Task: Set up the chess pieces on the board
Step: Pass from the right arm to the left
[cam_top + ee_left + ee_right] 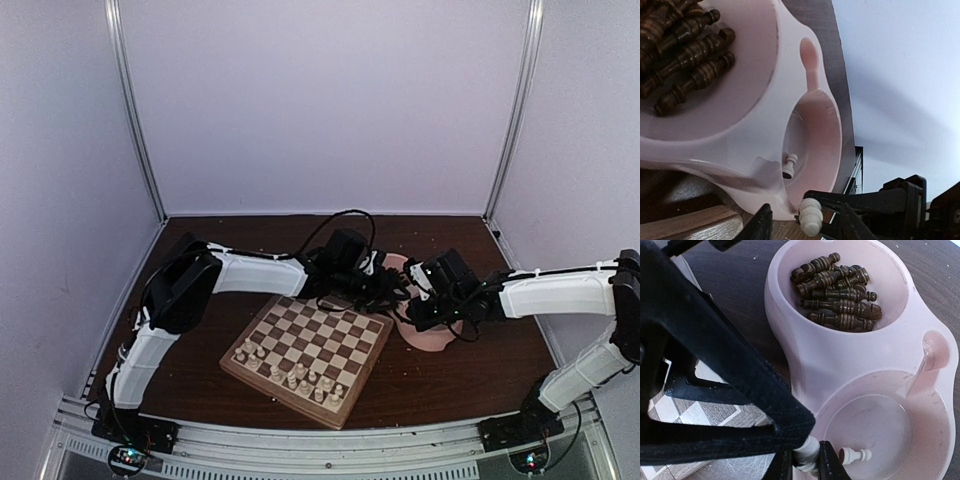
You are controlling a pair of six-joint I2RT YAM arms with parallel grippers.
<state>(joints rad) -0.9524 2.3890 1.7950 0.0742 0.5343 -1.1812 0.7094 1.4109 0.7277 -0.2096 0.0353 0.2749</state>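
The board [300, 345] lies mid-table with several cream chess pieces [305, 380] standing along its near edge. Both grippers meet over the pink bowl [430, 338] beside the board's right corner. My right gripper [807, 467] is shut on a cream chess piece [808, 452], which also shows in the left wrist view [811, 216]. My left gripper [790, 226] is open around that piece: both fingers stand clear of it, one on each side. One cream pawn [855, 456] lies on its side in the bowl's near compartment.
The bowl's other compartment holds a heap of dark brown pieces [840, 295]. The bowl's rim [755, 115] is close in front of the left fingers. A corner of the board's pale rim [685, 222] lies just below it. Purple walls enclose the table.
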